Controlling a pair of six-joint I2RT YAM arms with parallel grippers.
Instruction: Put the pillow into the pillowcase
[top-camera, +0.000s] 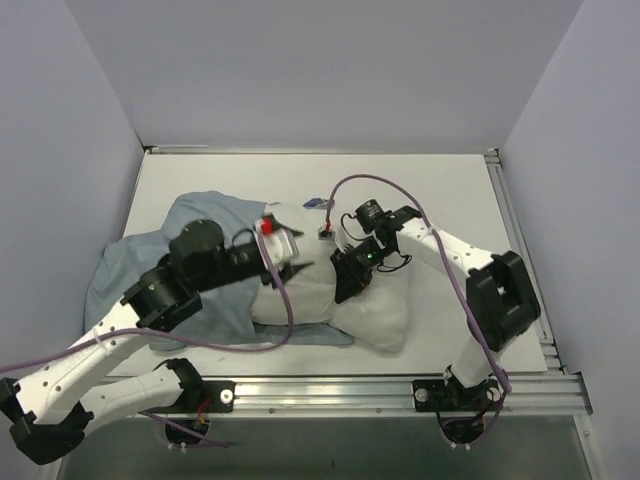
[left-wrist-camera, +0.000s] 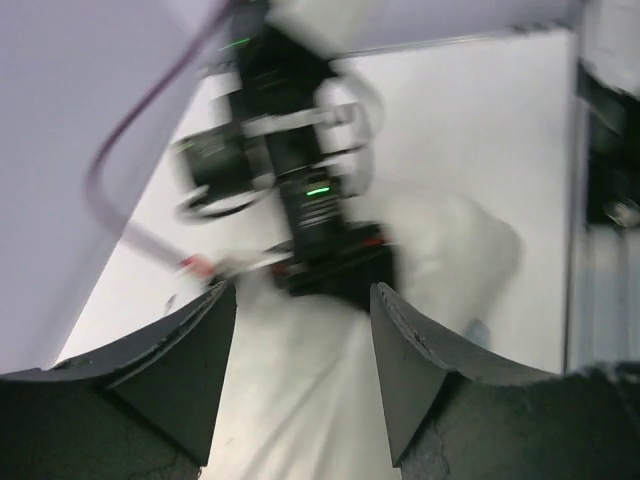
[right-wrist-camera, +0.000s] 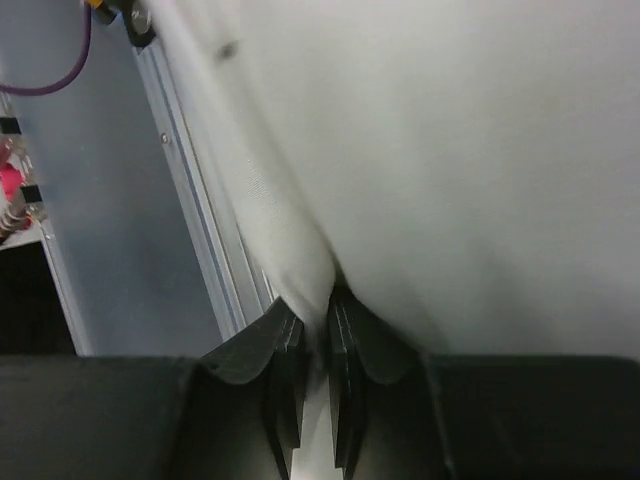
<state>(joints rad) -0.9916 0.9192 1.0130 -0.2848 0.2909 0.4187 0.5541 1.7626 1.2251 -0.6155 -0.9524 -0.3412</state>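
Observation:
The white pillow (top-camera: 385, 315) lies in the middle of the table, partly under both arms. The pale grey-blue pillowcase (top-camera: 130, 265) lies crumpled to its left, and a strip of it reaches under the pillow's near edge. My left gripper (top-camera: 300, 268) is open above the pillow. In the left wrist view its fingers (left-wrist-camera: 302, 292) straddle white pillow fabric (left-wrist-camera: 300, 400) without gripping it. My right gripper (top-camera: 347, 288) is just right of the left one. In the right wrist view it (right-wrist-camera: 316, 315) is shut on a pinched fold of the pillow (right-wrist-camera: 450, 150).
An aluminium rail (top-camera: 400, 385) runs along the table's near edge and also shows in the right wrist view (right-wrist-camera: 190, 200). Another rail (top-camera: 515, 240) runs down the right side. Pale walls close in the left, back and right. Purple cables (top-camera: 290, 310) loop over the pillow.

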